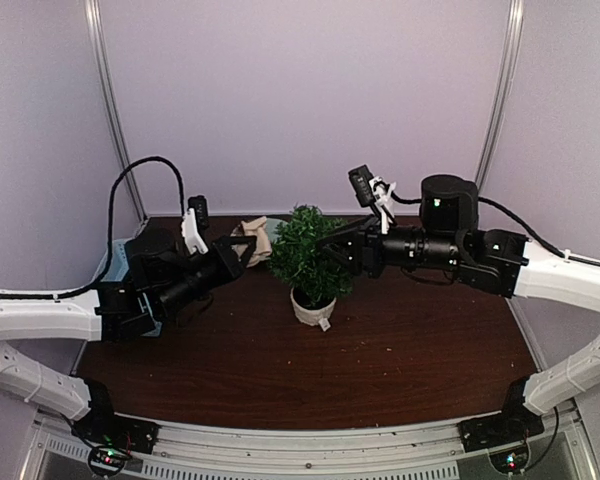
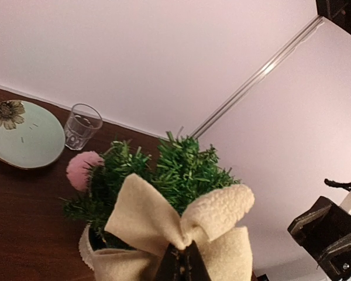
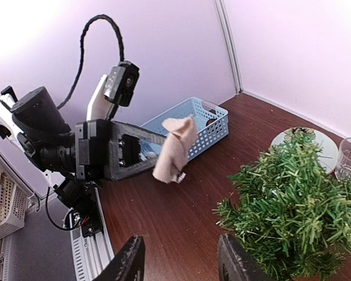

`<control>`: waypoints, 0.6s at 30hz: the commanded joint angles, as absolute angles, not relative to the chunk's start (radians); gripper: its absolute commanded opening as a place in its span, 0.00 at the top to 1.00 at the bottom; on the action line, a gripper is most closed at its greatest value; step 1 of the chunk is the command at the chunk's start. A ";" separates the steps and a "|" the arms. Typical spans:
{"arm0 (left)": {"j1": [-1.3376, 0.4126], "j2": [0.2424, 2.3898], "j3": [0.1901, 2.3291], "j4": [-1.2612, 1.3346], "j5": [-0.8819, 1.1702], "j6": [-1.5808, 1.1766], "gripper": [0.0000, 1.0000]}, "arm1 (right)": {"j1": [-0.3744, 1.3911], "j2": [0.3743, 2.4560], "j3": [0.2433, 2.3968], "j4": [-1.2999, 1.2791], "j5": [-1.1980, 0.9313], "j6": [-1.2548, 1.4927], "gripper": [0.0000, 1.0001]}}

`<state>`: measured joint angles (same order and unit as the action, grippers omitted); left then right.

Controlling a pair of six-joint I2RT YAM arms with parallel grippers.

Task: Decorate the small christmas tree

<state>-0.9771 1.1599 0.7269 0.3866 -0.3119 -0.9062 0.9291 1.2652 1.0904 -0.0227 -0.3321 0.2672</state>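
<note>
The small christmas tree [image 1: 302, 250] stands mid-table in its off-white pot [image 1: 312, 308]. My left gripper [image 1: 246, 247] hovers just left of it, shut on the knot of a cream fabric bow [image 1: 256, 236]. In the left wrist view the bow [image 2: 164, 219] spreads in front of the tree [image 2: 181, 167], pinched at the left gripper [image 2: 181, 264]. A pink ball [image 2: 81, 168] sits in the branches. My right gripper [image 1: 332, 248] is at the tree's right side. In the right wrist view the right gripper [image 3: 181, 263] is open and holds nothing, with the tree [image 3: 298, 216] beside one finger.
A blue perforated basket [image 3: 193, 124] lies at the table's left, behind the left arm. A clear glass cup [image 2: 82, 125] and a pale green plate [image 2: 24, 136] with a flower on it sit at the back beyond the tree.
</note>
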 commanded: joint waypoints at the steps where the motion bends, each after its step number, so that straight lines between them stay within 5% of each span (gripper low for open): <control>1: -1.021 1.221 0.768 0.622 -0.329 -0.888 1.00 | 0.978 1.302 1.137 -0.044 -0.278 0.232 0.54; 7: -1.047 1.293 0.772 0.742 -0.300 -0.893 1.00 | 1.014 1.354 1.160 -0.029 -0.246 0.251 0.46; 18: -1.082 1.347 0.790 0.794 -0.285 -0.901 1.00 | 1.032 1.441 1.240 -0.008 -0.144 0.229 0.54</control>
<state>-1.0740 1.3380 0.7559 0.7132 -0.2958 -0.9051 1.0222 1.4258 1.1950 -0.0334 -0.2123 0.2386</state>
